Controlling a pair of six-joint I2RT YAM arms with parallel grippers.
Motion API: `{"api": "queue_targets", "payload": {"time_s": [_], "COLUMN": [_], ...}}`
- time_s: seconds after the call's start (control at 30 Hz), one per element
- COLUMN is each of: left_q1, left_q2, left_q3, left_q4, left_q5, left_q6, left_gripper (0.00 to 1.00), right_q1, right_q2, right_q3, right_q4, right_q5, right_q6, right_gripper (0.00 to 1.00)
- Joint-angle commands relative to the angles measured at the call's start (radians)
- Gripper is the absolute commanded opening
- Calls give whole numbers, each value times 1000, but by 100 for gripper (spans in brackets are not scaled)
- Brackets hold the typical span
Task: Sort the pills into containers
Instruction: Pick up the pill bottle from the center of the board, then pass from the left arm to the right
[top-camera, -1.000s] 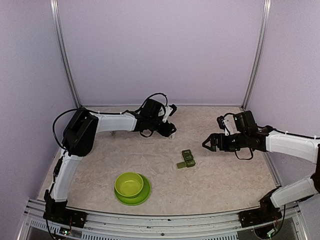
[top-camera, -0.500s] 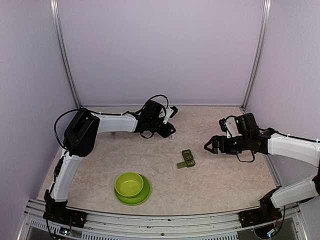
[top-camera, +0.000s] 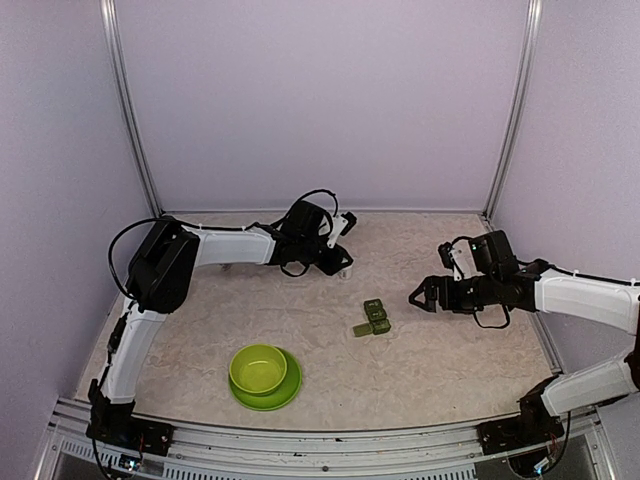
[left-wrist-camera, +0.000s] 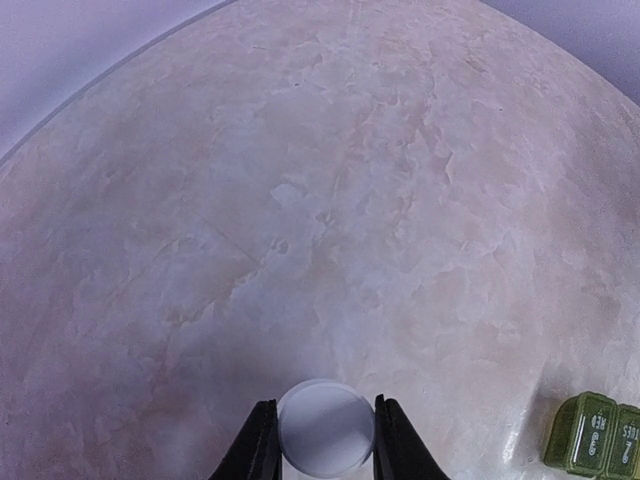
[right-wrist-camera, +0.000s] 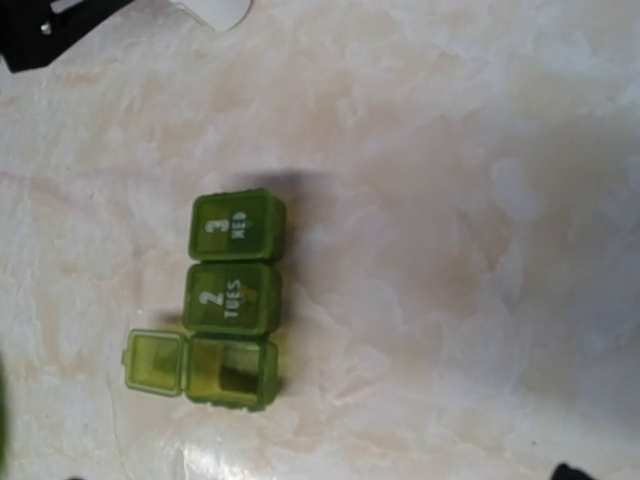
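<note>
Left end effector (left-wrist-camera: 322, 415) pinches a pill (left-wrist-camera: 325, 440) bottle — right end effector (top-camera: 419, 296) gapes wide.

pill box (right-wrist-camera: 232, 300): dark green, white lettering
pill (left-wrist-camera: 325, 427) bottle: plain white
bowl (top-camera: 258, 367): lime green
plate (top-camera: 266, 403): lime green
tabletop (top-camera: 450, 350): beige, marbled
walls (top-camera: 320, 100): pale lilac

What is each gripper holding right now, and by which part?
The left gripper pinches a white pill bottle by the sides of its round cap; the right gripper is open, holding nothing.

A pale, marbled beige tabletop (top-camera: 450, 350) carries a small dark green three-compartment plastic pill box (top-camera: 374, 318) at centre frame, one end lid open, and a lime-green round plate (top-camera: 290, 385) at lower left.
</note>
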Motion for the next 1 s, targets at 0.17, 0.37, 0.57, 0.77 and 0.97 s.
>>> {"api": "queue_targets", "payload": {"time_s": [0.17, 0.37, 0.57, 0.77, 0.97], "left_q1": [-3, -7, -35, -86, -131], "left_q2": [-70, -149, -212, -273, -327], "left_q3": [5, -21, -41, -54, -55], "left_q4": [23, 30, 23, 16, 26], "left_q5": [63, 133, 166, 186, 241], "left_q6": [-16, -44, -63, -74, -106], "left_gripper": [16, 12, 12, 12, 12], "right_q1": [-7, -7, -7, -6, -7], "right_q2": [-60, -125, -170, -238, -320], "right_q3": [-31, -67, -81, -104, -150], "right_q4": [85, 165, 223, 287, 385], "right_q5": [-22, -45, -95, -125, -182], "right_q6": [-75, -114, -146, -177, -191], "right_gripper": [100, 100, 99, 98, 98]}}
